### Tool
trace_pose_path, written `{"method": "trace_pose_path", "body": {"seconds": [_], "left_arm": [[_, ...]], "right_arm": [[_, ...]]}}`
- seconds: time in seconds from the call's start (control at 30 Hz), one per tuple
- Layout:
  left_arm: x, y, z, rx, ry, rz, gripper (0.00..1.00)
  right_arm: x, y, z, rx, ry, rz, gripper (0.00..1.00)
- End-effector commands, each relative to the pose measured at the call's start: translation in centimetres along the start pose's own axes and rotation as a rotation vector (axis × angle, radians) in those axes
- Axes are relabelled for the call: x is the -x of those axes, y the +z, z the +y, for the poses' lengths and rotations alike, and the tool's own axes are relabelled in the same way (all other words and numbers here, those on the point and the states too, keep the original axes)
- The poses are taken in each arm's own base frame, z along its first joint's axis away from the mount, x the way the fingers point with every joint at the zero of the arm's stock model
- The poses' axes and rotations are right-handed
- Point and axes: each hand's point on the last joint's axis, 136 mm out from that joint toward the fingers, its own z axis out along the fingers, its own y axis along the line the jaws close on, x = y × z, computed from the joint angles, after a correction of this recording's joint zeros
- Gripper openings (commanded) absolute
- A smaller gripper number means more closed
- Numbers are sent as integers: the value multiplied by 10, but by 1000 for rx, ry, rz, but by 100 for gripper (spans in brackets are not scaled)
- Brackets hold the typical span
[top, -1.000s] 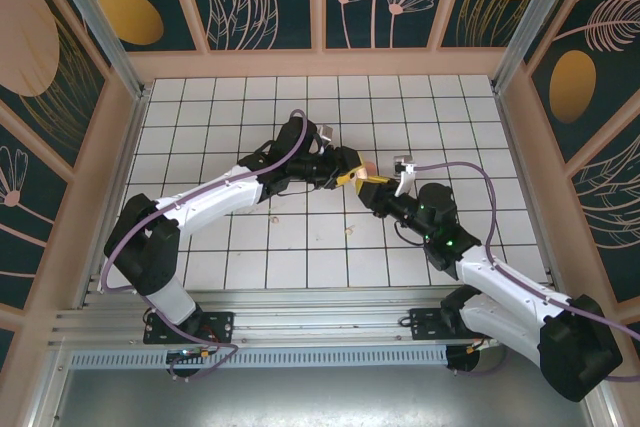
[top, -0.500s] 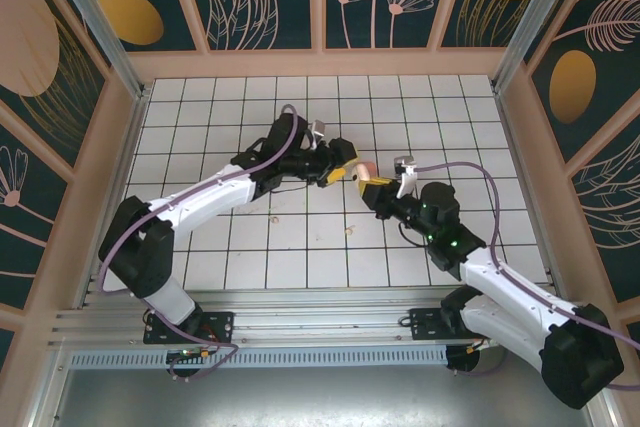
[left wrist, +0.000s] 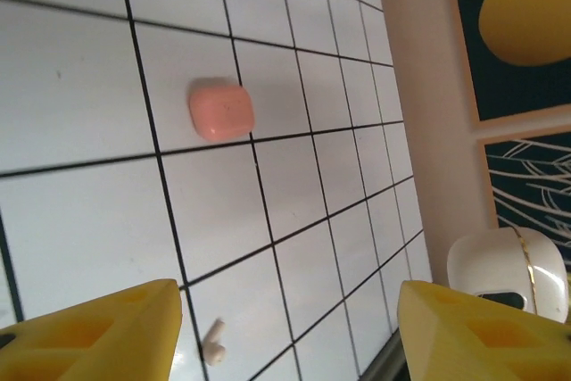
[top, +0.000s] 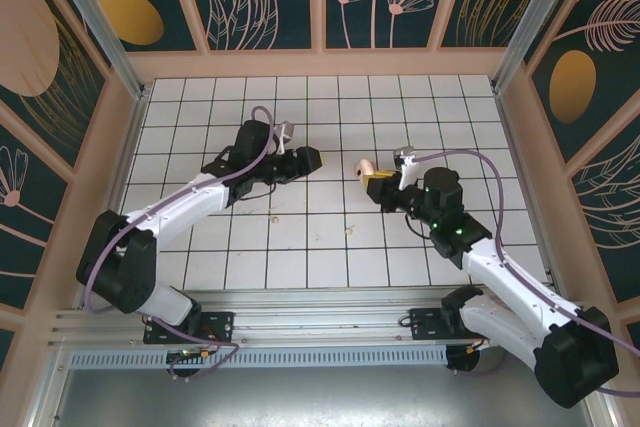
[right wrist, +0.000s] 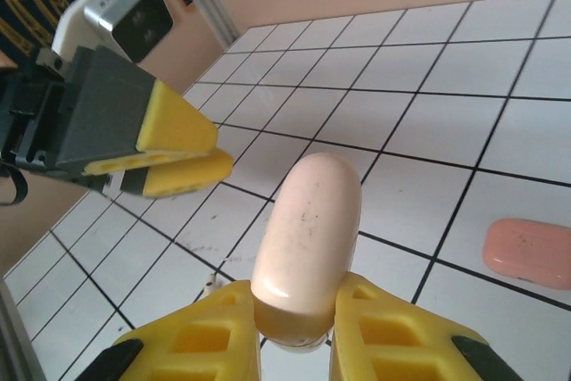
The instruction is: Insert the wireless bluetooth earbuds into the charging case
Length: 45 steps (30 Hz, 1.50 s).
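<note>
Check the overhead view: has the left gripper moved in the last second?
Yes. The left gripper has pulled back leftward across the tiled floor, away from the cream charging case held in the right gripper.

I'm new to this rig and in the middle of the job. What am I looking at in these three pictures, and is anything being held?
You are looking at two robot arms bolted at the near edge of a white tiled table. The wide picture looks down from above and behind the arms. The other two pictures come from a camera on each wrist, with that arm's yellow fingers at the bottom. The right gripper is clamped on a cream pebble-shaped case, held up above the tiles. The left gripper is open and empty. On the tiles lie a pink case and a tiny cream earbud.
</note>
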Motion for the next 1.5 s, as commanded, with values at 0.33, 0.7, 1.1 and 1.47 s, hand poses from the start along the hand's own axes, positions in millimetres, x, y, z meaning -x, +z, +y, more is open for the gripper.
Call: {"method": "trace_pose_path", "body": {"seconds": [0.33,0.7,1.1,1.47], "left_arm": [[-2,-78,-51,-230,727,-236,66],[-30,-98,-58,-402,954,-258,65],[-25,-132,-50,-505,1009,-262,63],[-47,-135,-44,-487,1247,-239,59]], "right_arm": [[30,24,41,243,-186,119,21],[45,29,59,398,-341,181,21],[50,34,80,531,-428,147,20],[38,49,112,652,-570,209,20]]}}
